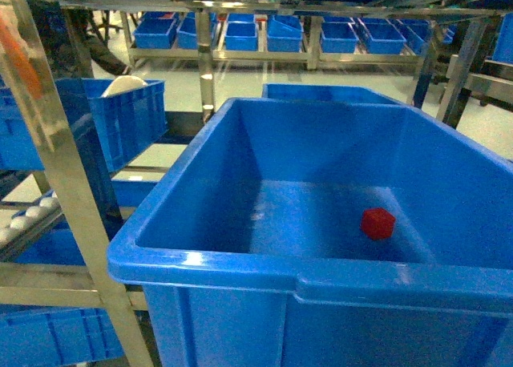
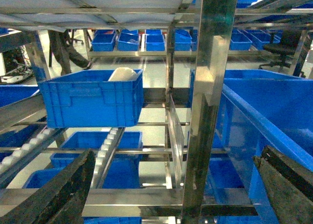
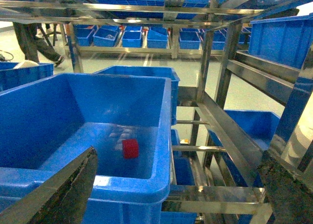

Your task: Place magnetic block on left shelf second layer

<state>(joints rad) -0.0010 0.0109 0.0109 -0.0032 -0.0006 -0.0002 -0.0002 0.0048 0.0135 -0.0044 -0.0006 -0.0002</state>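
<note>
**Red block on the floor of the big crate, both hands spread and empty**

The left hand (image 2: 173, 185) shows in its wrist view as two dark fingers (image 2: 58, 192) at the bottom corners, set wide apart with nothing between them. Between them stands a steel upright (image 2: 208, 101) of the rack. To its left, on white roller rails (image 2: 108, 145), sits a smaller crate (image 2: 90, 98) with something white showing over its rim.

The right hand (image 3: 178, 185) is likewise spread wide and holds nothing; its fingers (image 3: 68, 190) frame the lower corners of its wrist view. Neither hand appears in the head view.

Just beyond the right hand is the big crate (image 3: 161, 136), deep and thick-rimmed, seated in the rack. The block (image 3: 130, 148) lies on its floor, apart from the walls and nearer the right wall. In the head view the block (image 1: 377, 223) rests toward the crate's (image 1: 208, 267) right side.

A second crate (image 3: 139, 70) stands directly behind. Far across the pale floor (image 3: 146, 62), rows of bins (image 1: 240, 34) fill another rack.
</note>
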